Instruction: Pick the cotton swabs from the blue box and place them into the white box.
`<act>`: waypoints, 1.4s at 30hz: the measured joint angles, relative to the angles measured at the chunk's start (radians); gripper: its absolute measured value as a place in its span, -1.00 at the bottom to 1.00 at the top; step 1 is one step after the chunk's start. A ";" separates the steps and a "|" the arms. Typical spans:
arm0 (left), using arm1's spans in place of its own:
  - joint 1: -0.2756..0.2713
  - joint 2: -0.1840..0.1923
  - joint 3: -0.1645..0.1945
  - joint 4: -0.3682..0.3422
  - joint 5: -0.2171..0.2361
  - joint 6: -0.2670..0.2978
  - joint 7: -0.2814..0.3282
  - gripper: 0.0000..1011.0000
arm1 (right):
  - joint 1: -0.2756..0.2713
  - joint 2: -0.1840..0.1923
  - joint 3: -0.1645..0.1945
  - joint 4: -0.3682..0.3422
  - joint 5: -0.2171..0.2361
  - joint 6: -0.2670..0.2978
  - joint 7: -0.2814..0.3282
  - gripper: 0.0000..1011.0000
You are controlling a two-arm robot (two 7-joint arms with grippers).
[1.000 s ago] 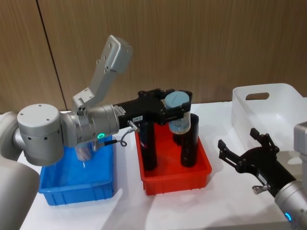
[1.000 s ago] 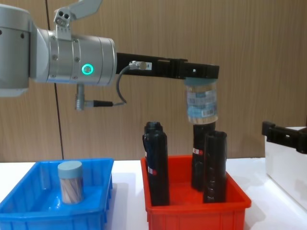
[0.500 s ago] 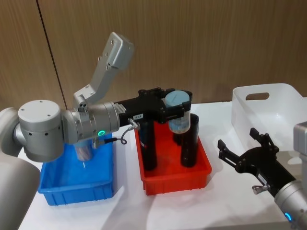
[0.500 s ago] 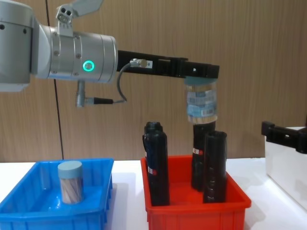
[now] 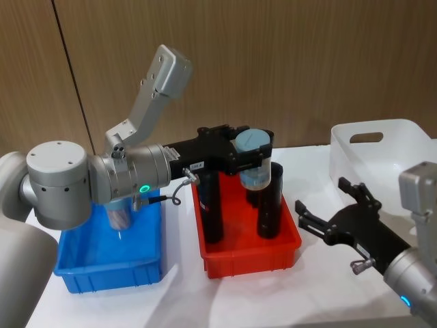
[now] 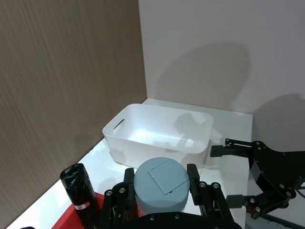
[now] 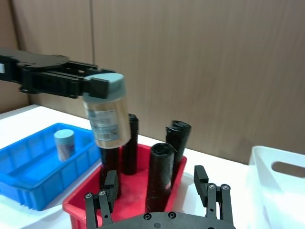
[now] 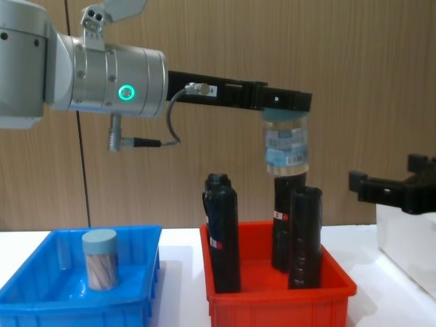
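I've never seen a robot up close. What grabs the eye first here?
The left tool holds a labelled jar of cotton swabs by its lid, high above the red bin of tall black cylinders. The right tool hangs open right of that bin, near the white box; a second jar stands in the blue box.

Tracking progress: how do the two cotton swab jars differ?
The labelled swab jar hangs in the left gripper above the red bin, left of the open right gripper; the plain swab jar stands in the blue box. The first carries a bluish label; the second shows bare sticks. Both are clear with grey-blue lids.
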 joint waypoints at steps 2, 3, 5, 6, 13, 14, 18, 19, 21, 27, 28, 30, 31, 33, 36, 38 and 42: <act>0.000 0.000 0.000 0.000 0.000 0.000 0.000 0.32 | 0.007 0.000 -0.001 0.002 -0.006 0.005 0.021 0.98; 0.000 0.000 0.000 0.000 0.000 0.001 0.000 0.32 | 0.016 0.000 -0.001 0.005 -0.010 0.008 0.037 0.98; 0.000 0.000 0.000 0.000 0.000 0.001 0.000 0.32 | 0.023 0.000 -0.002 0.007 -0.015 0.011 0.055 0.98; -0.001 0.000 0.000 0.001 0.001 0.001 0.000 0.32 | 0.031 -0.001 -0.003 0.011 -0.018 0.014 0.073 0.98; -0.001 0.000 0.000 0.001 0.001 0.002 0.000 0.32 | 0.076 -0.009 -0.008 0.032 -0.031 0.030 0.155 0.98; -0.001 0.000 0.000 0.001 0.001 0.002 0.000 0.32 | 0.080 -0.010 -0.009 0.034 -0.032 0.032 0.164 0.98; -0.002 0.000 0.000 0.001 0.001 0.002 0.000 0.32 | 0.097 -0.014 -0.011 0.043 -0.037 0.038 0.195 0.98; -0.002 0.000 0.000 0.001 0.001 0.002 0.000 0.32 | 0.100 -0.014 -0.012 0.044 -0.038 0.038 0.200 0.98; -0.002 0.000 0.000 0.001 0.001 0.002 0.000 0.32 | 0.106 -0.016 -0.012 0.048 -0.038 0.040 0.211 0.98; -0.002 0.000 0.000 0.001 0.001 0.002 0.000 0.32 | 0.112 -0.019 -0.014 0.051 -0.036 0.047 0.213 0.98; -0.002 0.000 0.000 0.001 0.001 0.002 0.000 0.32 | 0.112 -0.019 -0.014 0.051 -0.033 0.048 0.211 0.98; -0.002 0.000 0.000 0.001 0.001 0.002 0.000 0.32 | 0.114 -0.021 -0.014 0.053 -0.026 0.053 0.207 0.98; -0.002 0.000 0.000 0.001 0.001 0.002 0.000 0.32 | 0.114 -0.022 -0.014 0.054 -0.023 0.054 0.206 0.98; -0.002 0.000 0.000 0.001 0.001 0.002 0.000 0.32 | 0.117 -0.023 -0.014 0.057 -0.016 0.059 0.205 0.98; -0.002 0.000 0.000 0.001 0.001 0.002 0.000 0.32 | 0.125 -0.028 -0.013 0.066 -0.003 0.069 0.204 0.98; -0.002 0.000 0.000 0.001 0.001 0.002 0.000 0.32 | 0.130 -0.032 -0.013 0.071 0.004 0.075 0.203 0.98; -0.002 0.000 0.000 0.001 0.001 0.002 0.000 0.32 | 0.138 -0.036 -0.013 0.079 0.011 0.082 0.203 0.98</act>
